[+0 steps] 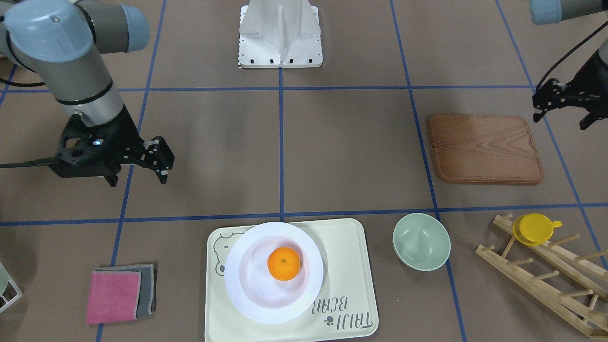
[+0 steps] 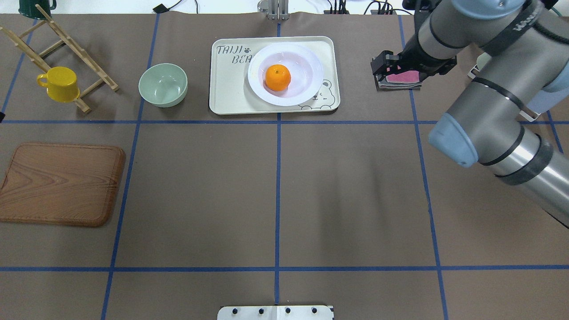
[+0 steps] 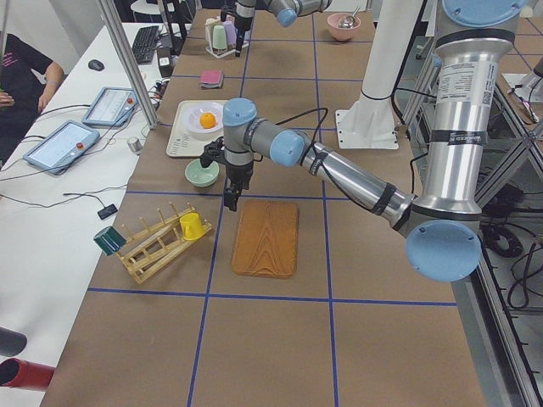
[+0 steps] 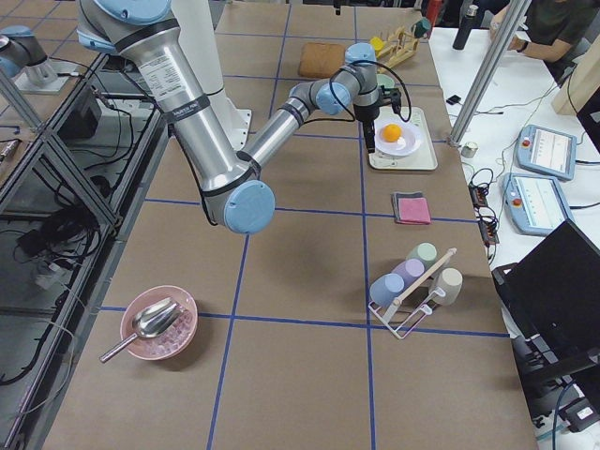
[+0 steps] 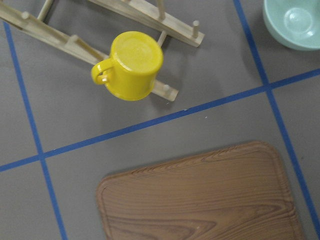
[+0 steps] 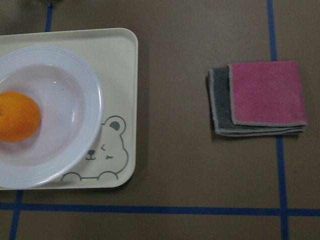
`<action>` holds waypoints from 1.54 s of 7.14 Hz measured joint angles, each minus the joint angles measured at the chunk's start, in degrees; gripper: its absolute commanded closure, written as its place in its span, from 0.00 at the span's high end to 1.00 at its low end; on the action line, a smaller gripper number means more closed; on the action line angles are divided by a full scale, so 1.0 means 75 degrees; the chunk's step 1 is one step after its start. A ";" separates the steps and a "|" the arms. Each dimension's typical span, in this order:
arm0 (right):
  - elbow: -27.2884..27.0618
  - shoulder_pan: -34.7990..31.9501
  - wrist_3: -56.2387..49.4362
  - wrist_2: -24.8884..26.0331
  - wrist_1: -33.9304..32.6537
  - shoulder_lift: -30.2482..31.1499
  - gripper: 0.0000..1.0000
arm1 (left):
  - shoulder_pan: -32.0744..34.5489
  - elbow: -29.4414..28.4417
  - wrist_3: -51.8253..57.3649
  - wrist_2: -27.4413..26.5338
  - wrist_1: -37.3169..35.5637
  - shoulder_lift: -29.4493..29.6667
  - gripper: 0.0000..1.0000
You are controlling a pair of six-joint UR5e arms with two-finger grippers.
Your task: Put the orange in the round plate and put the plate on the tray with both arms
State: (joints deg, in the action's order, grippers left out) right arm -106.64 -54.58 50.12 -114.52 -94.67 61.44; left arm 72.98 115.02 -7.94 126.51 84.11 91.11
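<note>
The orange (image 1: 283, 263) lies in the middle of the white round plate (image 1: 247, 289), and the plate rests on the cream bear tray (image 1: 346, 266). The overhead view shows the same stack: orange (image 2: 278, 78), plate (image 2: 306, 62), tray (image 2: 226, 93). My right gripper (image 1: 137, 178) hovers open and empty off the tray's side, above the table near the folded cloths. Far over at the other side, my left gripper (image 1: 563, 121) hangs open and empty beside the wooden board. In the right wrist view the plate (image 6: 75, 95) and orange (image 6: 17, 116) sit at the left edge.
A brown wood-grain board (image 1: 484, 148), a pale green bowl (image 1: 421, 241) and a wooden rack (image 1: 546, 275) with a yellow cup (image 1: 534, 228) occupy the left arm's side. Folded pink and grey cloths (image 1: 118, 294) lie by the right arm. The robot base (image 1: 280, 35) stands at the table's back.
</note>
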 measured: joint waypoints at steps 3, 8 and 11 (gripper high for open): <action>-0.0470 -0.1504 -0.2843 -0.1576 -0.0240 0.1729 1.00 | 0.0987 -0.0617 0.1440 0.0136 0.0067 -0.0644 0.98; -0.0276 -0.2971 -0.5659 -0.2155 -0.0180 0.3890 1.00 | 0.1389 -0.1459 0.1782 0.0441 0.1325 -0.1535 0.98; -0.0190 -0.3191 -0.5979 -0.2220 -0.0175 0.4182 1.00 | 0.1444 -0.1492 0.1775 0.0440 0.1471 -0.1665 0.98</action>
State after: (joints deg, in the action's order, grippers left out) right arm -108.06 -78.51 5.28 -131.17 -95.98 92.81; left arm 83.81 103.83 5.37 129.81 95.14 78.62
